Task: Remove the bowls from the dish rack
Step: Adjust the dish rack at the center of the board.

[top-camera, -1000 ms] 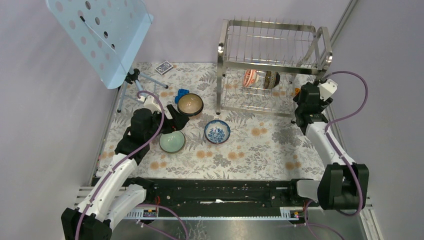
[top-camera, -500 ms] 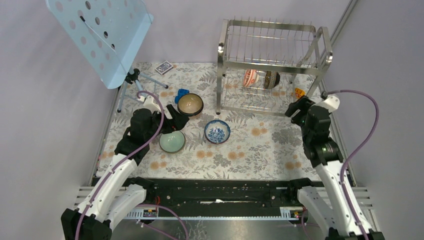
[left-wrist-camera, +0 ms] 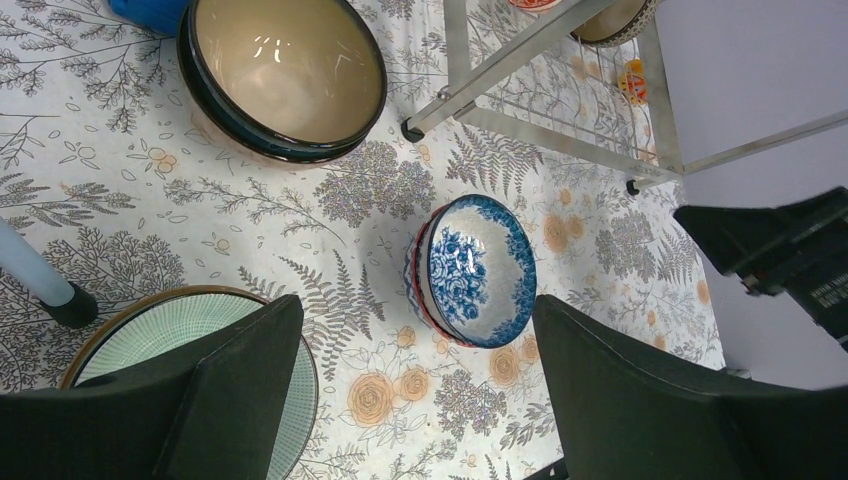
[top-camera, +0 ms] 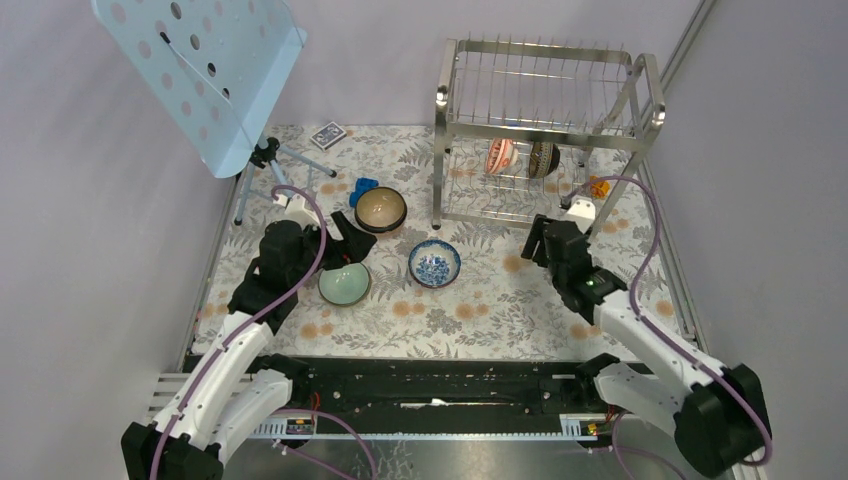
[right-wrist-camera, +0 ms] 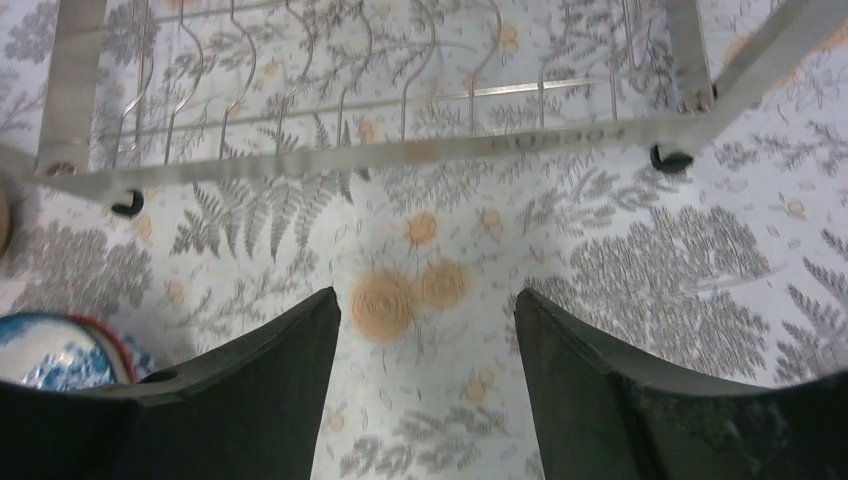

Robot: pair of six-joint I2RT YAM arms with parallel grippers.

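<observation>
The dish rack (top-camera: 545,130) stands at the back right. On its lower tier an orange-red bowl (top-camera: 499,156) and a dark bowl (top-camera: 543,159) stand on edge. Bowls sit in three places on the mat: a dark brown one with tan inside (top-camera: 381,209), a pale green one (top-camera: 344,284) and a blue-and-white one (top-camera: 435,263), the brown and the blue-and-white each stacked on another. My left gripper (top-camera: 350,238) hovers open between the brown bowl (left-wrist-camera: 285,70) and the green bowl (left-wrist-camera: 150,330), holding nothing. My right gripper (top-camera: 538,232) is open and empty over the mat, just in front of the rack's lower front bar (right-wrist-camera: 400,155).
A pale blue perforated music stand (top-camera: 200,70) on a tripod (top-camera: 265,160) fills the back left. A card deck (top-camera: 327,134), a blue object (top-camera: 363,188) and a small orange object (top-camera: 598,186) lie on the floral mat. Walls close in on both sides.
My right arm has swung from the rack's right side down and left to its front. The left arm has stayed put.
</observation>
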